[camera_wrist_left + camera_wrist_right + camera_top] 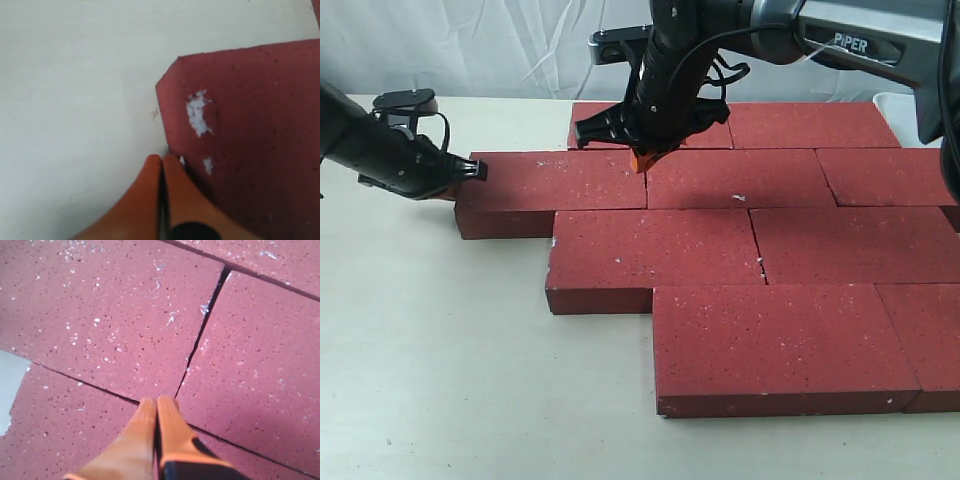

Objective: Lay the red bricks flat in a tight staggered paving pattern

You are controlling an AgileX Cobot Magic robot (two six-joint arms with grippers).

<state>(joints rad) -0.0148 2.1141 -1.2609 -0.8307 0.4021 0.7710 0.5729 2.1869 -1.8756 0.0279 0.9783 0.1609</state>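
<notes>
The red bricks (740, 180) lie flat in four staggered rows over the right half of the table. My left gripper (453, 188) is shut and empty, its orange fingertips (172, 165) against the left end of the second row's leftmost brick (555, 180), beside that brick's chipped, white-scuffed corner (200, 115). My right gripper (645, 160) is shut and empty too. Its tips (157, 401) point down at the spot where the seam (200, 340) between two second-row bricks meets the third row's edge. The right arm hides part of the back-left brick (598, 118).
Bare white tabletop (430, 340) spreads to the left and front of the bricks. A white crumpled backdrop (470, 45) closes the far side. The rightmost bricks (932, 340) run off the exterior view's right edge.
</notes>
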